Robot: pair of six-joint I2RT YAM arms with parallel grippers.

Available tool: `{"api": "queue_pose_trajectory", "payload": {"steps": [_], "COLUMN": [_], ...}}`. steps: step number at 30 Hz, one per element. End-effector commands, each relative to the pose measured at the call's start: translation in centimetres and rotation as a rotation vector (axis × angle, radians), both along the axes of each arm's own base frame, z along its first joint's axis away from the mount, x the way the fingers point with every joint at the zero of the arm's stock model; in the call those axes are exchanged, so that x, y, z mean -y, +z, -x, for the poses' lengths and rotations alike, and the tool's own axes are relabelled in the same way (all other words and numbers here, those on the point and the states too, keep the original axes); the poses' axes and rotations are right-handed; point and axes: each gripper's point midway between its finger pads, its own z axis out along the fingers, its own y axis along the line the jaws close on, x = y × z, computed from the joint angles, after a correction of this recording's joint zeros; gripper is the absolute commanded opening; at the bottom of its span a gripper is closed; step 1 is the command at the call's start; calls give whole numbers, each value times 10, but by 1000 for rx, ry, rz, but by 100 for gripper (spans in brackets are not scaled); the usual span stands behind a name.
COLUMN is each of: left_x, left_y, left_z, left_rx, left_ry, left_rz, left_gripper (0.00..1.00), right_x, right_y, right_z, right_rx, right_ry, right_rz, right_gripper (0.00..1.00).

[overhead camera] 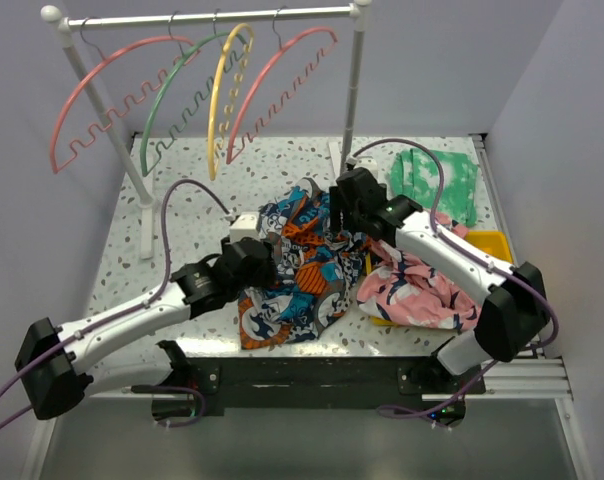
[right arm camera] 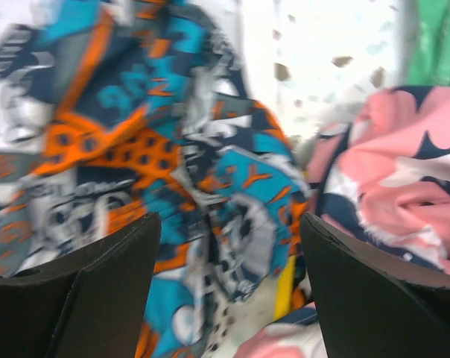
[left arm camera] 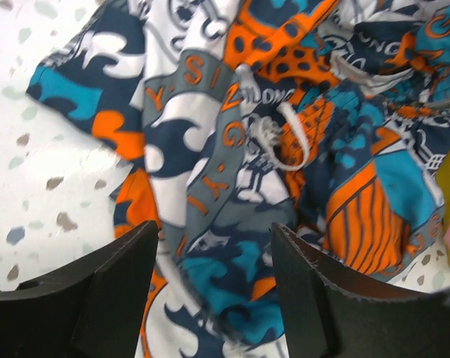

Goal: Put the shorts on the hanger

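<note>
shorts (overhead camera: 292,270): mid-table, between left gripper (overhead camera: 270,264) and right gripper (overhead camera: 340,226)
floral garment (overhead camera: 417,285): just right of shorts
hangers (overhead camera: 216,100): on rail (overhead camera: 212,17), behind

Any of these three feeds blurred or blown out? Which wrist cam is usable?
Right wrist: smeared throughout, and the shorts print reads soft, worst at left. Left wrist: sharp, with lettering and drawstring crisp, though the table is slightly overexposed. Top external: sharp, even light, small glare at the table's front edge.

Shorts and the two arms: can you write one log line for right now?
shorts: crumpled on table | left gripper: open, over shorts | right gripper: open, over shorts | hanger: on rail, bare
</note>
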Motion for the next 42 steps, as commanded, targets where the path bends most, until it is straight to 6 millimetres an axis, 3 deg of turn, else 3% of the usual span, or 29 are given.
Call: {"api": "queue_pose_trajectory", "payload": {"steps": [1, 5, 10, 16, 18, 20, 21, 22, 24, 25, 27, 29, 31, 35, 36, 38, 39, 42], "left_x": [44, 61, 104, 145, 153, 154, 151, 149, 138, 133, 116, 94, 69, 18, 8, -13, -21, -33], "left_y": [47, 49, 46, 10, -11, -27, -41, -46, -50, -50, -33, -22, 6, 56, 75, 86, 99, 128], "left_z": [-38, -49, -60, -70, -69, -66, -63, -62, -59, -56, -54, -52, -43, -38, -36, -34, -32, -30], "left_rx": [118, 128, 127, 54, 8, -26, -51, -58, -64, -70, -35, -22, 10, 121, 161, 182, 203, 260], "left_ry": [-52, -103, -239, -338, -354, -355, -348, -344, -321, -312, -274, -219, -168, -32, -7, 48, 70, 95], "left_rz": [67, 45, 70, 74, 73, 60, 45, 39, 21, 11, 1, -39, -44, -55, -28, -55, -39, -17], "left_gripper": [68, 70, 69, 70, 70, 68, 65, 52, 32, 12, 0, 0, 0, 0, 0, 0, 0, 0], "right_x": [19, 28, 26, 24, 22, 21, 19, 19, 17, 18, 18, 21, 22, 49, 55, 63, 69, 77], "right_y": [10, -10, -30, -55, -50, -47, -35, -29, -12, 4, 33, 64, 101, 167, 193, 222, 248, 289], "right_z": [-15, -8, 6, 7, 0, -4, -10, -11, -15, -15, -18, -18, -21, -17, -13, -8, -3, 5], "right_rx": [73, 47, 23, -38, -23, -27, -3, 7, 38, 72, 139, 201, 269, 396, 449, 512, 566, 634], "right_ry": [-95, -110, -65, -63, -72, -74, -85, -92, -97, -104, -111, -111, -106, -170, -181, -199, -203, -214], "right_rz": [33, 56, 21, 51, 49, 58, 49, 43, 15, -12, -49, -82, -102, -81, -101, -127, -151, -196], "right_gripper": [78, 77, 74, 67, 53, 24, 12, 0, 0, 0, 0, 0, 0, 0, 0, 0, 0, 0]}}
